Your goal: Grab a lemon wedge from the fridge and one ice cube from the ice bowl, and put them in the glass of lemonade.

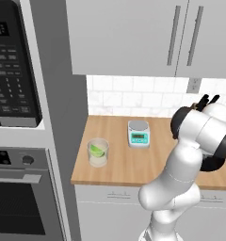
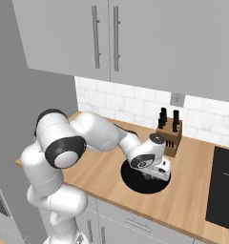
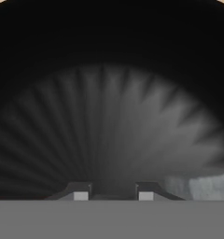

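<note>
table [image 1: 119, 164]: wooden top running left to right under the wall cupboards; it carries everything below.
arm [image 2: 102, 133]: bent over from the near left, reaching down to the middle of the table.
ice bowl [image 2: 133, 183]: a dark round dish just near of the knife block [image 2: 170, 133]; judged to be the ice bowl, since the hand is sunk into it.
glass of lemonade [image 1: 98, 161]: upright at the far left of the table, well apart from the bowl.
end effector [image 3: 114, 195]: low inside the bowl, its 2 tips at a narrow gap with nothing seen between them; whether they pinch anything, cannot tell.
lemon wedge [image 1: 96, 151]: already in the glass, so that half looks done.
pale piece [image 3: 205, 186]: likely ice, lying beside 1 tip rather than between the 2.
step in hand: taking 1 cube; centre the tips over the piece, close gently so it does not squirt out, then lift straight up clear of the rim.
</note>
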{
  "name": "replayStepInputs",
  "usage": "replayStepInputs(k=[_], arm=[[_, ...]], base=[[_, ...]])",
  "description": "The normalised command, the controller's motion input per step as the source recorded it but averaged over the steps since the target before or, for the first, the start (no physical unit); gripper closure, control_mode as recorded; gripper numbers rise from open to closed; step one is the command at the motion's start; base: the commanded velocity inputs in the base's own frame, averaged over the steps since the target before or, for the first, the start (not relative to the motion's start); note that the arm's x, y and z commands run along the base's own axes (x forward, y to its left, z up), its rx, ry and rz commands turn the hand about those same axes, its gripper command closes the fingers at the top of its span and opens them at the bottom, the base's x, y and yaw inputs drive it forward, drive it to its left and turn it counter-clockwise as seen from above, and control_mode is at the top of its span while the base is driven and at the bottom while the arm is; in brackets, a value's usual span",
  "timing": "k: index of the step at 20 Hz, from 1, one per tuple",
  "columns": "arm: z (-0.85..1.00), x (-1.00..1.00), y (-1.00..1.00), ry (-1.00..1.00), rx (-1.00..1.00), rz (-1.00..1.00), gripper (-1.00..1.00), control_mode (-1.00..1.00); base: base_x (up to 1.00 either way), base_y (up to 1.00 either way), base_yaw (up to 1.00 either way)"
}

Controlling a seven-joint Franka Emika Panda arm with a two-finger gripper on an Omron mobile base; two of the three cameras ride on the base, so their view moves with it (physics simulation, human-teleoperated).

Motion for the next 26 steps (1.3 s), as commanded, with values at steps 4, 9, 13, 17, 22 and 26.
replayStepInputs(k=[4, 9, 13, 17, 22, 26], arm=[[-0.1, 0.0, 0.0, 0.0, 0.01, 0.0, 1.0, -1.0], [0.0, -0.03, 0.0, 0.0, 0.0, 0.0, 1.0, -1.0], [0.42, -0.23, 0.17, 0.0, 0.0, 0.0, 1.0, -1.0], [0.58, -0.28, 0.48, -0.01, 0.0, 0.0, 1.0, -1.0], [0.66, -0.2, 0.95, -0.02, -0.03, 0.01, 1.0, -1.0], [0.5, -0.3, 1.0, -0.01, -0.1, 0.09, 1.0, -1.0]], base=[[0.0, 0.0, 0.0], [0.0, 0.0, 0.0], [0.0, 0.0, 0.0], [0.0, 0.0, 0.0], [0.0, 0.0, 0.0], [0.0, 0.0, 0.0]])
